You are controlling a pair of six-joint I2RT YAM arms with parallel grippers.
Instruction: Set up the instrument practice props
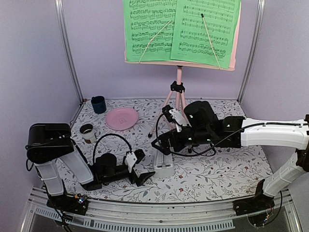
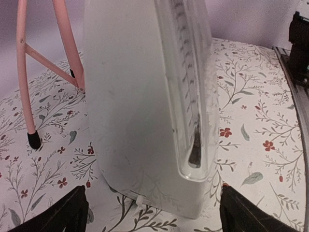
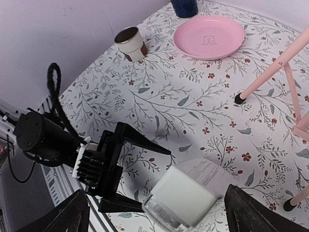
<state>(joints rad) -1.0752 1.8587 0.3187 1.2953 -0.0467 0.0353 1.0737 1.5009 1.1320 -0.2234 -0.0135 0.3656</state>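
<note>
Left pincer (image 1: 146, 167) gapes wide beside the white metronome (image 2: 135, 106), probably light, slick and tippy, so grip its flat flanks low

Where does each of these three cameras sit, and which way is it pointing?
Top external: above and behind, looking down at the table; left arm, right arm show.
Left wrist: low, facing the metronome side-on; own fingertips at bottom corners.
Right wrist: higher, looking down on the metronome and left pincer; own fingertips at corners.
Shared: all see the metronome.
</note>
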